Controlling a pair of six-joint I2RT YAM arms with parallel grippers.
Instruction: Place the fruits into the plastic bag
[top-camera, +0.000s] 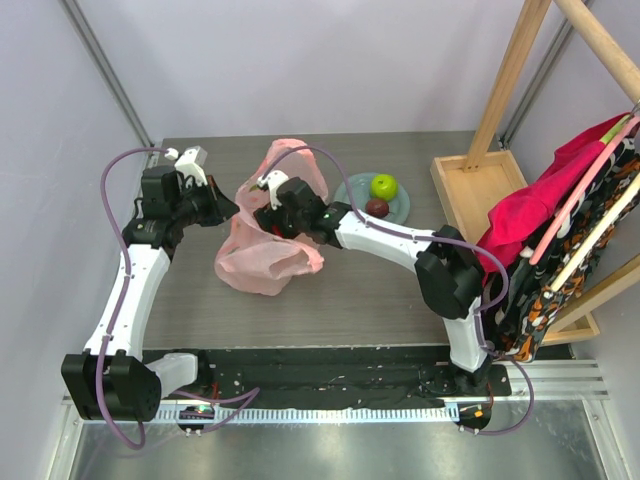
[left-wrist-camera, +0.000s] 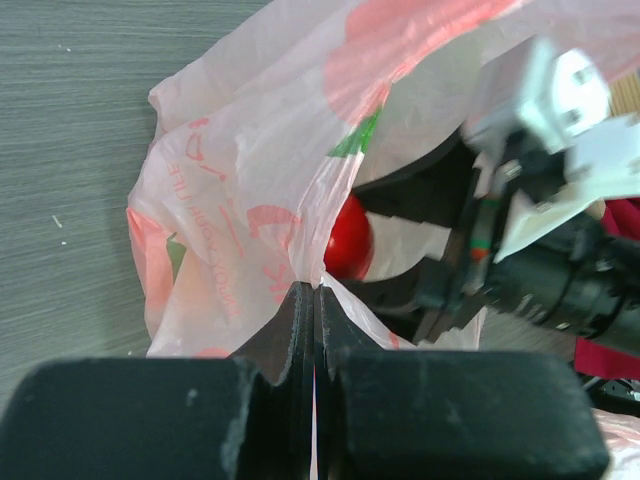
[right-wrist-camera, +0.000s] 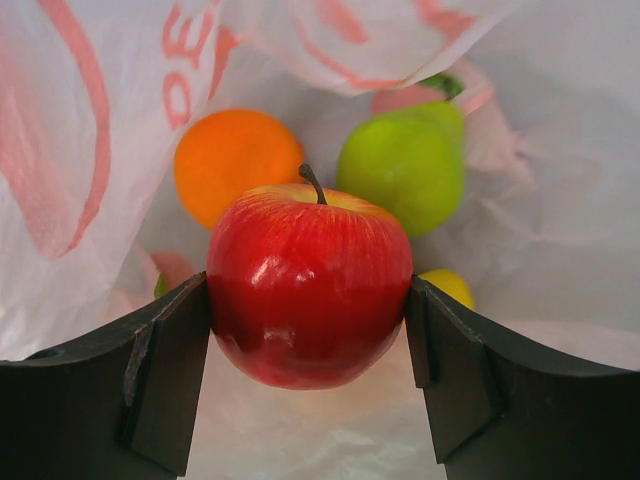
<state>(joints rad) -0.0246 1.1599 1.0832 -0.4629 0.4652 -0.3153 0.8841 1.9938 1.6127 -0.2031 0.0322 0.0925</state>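
The pink plastic bag (top-camera: 262, 255) lies mid-table with its mouth raised. My left gripper (left-wrist-camera: 316, 292) is shut on the bag's edge (left-wrist-camera: 300, 190) and holds it up. My right gripper (right-wrist-camera: 308, 315) is inside the bag, shut on the red apple (right-wrist-camera: 308, 285), which also shows in the left wrist view (left-wrist-camera: 348, 242). Inside the bag lie an orange (right-wrist-camera: 236, 160), a green pear (right-wrist-camera: 405, 165) and a yellow fruit (right-wrist-camera: 448, 287). A green apple (top-camera: 384, 186) and a dark plum (top-camera: 377, 208) sit on the grey plate (top-camera: 402, 206).
A wooden tray (top-camera: 480, 190) and a wooden rack with red cloth (top-camera: 570, 190) stand at the right. The right arm (top-camera: 400, 240) reaches across the middle towards the bag.
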